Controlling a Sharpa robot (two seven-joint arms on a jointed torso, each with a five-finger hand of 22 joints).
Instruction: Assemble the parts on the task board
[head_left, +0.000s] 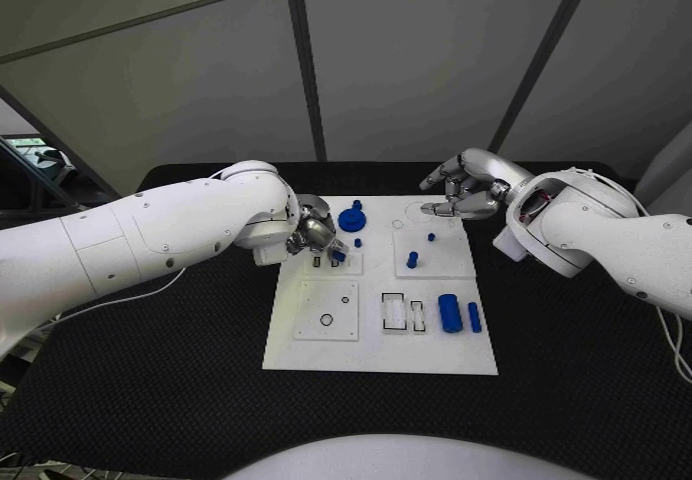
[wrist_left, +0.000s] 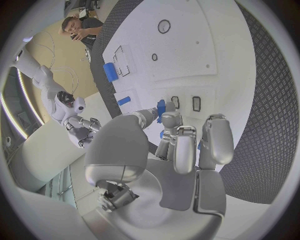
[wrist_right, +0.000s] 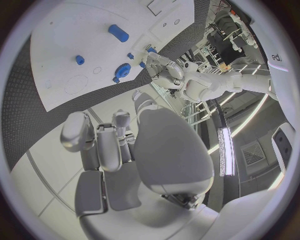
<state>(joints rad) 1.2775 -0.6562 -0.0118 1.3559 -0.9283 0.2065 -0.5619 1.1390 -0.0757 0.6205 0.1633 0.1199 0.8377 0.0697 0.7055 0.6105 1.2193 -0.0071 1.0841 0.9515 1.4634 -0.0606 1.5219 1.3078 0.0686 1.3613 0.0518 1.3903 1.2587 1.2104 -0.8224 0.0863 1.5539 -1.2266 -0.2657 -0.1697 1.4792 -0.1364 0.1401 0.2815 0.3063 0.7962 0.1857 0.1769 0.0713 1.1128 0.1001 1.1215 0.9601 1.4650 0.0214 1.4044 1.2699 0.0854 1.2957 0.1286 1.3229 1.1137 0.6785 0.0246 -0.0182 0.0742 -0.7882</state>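
Task board (head_left: 382, 355) sits mid-table; using it as the landmark. Left hand (head_left: 315, 236) is down over the board's far-left area, fingers curled round a small blue part (wrist_left: 161, 108), looks pinched at the fingertips, right over the pair of small dark slots (wrist_left: 185, 103) there. Wrist view shows the part poking out between the fingers (wrist_left: 177, 131) w/ the slots just beyond, so my read: insertion step in progress, part held but not yet seated. Can't tell whether its tip touches the board. Right hand (head_left: 469, 188) hovers at the board's far-right corner, above the edge, fingers loosely curled and apart, holding nothing, just waiting near the faint round outline (wrist_right: 77, 84) on that side. Other parts: blue disc w/ knob (head_left: 352, 219) at the far edge just beside the left hand; small blue pegs (head_left: 413, 259) standing mid-board toward the far side; a thick blue cylinder (head_left: 450, 313) and a thin blue bar (head_left: 475, 317) lying side by side on the near-right area, beside two empty rectangular outlines (head_left: 402, 311). Near-left has a square plate w/ a small ring hole (head_left: 326, 320), unfilled. So assembly is early, most pieces are loose. Next move prob. calls for lining the held part up w/ one slot, keeping it upright, pushing straight down, then letting go w/o tipping it. Risk: fingers crowd the slot and hide alignment; slight tilt could jam it.
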